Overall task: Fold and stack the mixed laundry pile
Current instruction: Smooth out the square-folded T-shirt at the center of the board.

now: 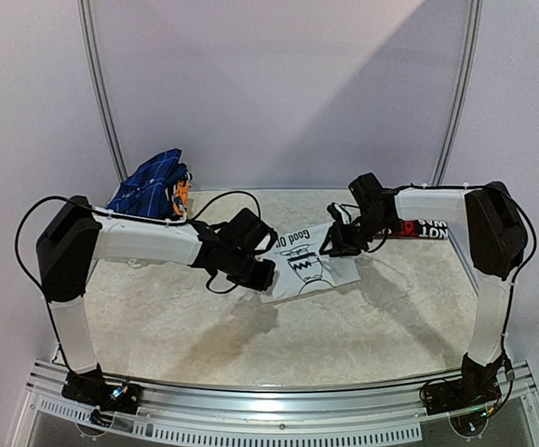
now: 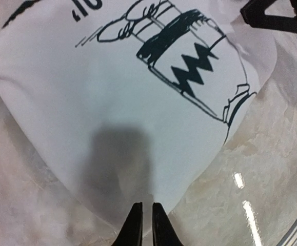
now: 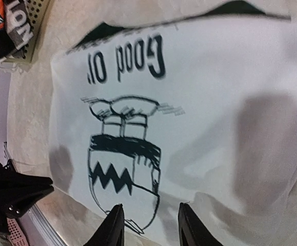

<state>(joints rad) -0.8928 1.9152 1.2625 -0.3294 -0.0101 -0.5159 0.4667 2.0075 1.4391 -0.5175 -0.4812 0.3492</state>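
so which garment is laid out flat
The white T-shirt with the black cartoon print, in the middle; the blue checked cloth sits bunched at the back left.

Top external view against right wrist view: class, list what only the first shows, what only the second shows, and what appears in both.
Only the top external view shows the blue checked cloth at the far left, and the left arm and right arm whole, down to their bases. Only the right wrist view shows a corner of a lattice basket and the right hand close up, fingers apart over the shirt's edge. Both show the white T-shirt spread on the table, with its black drawing and "Good Ol'" lettering, and a dark garment with white letters.
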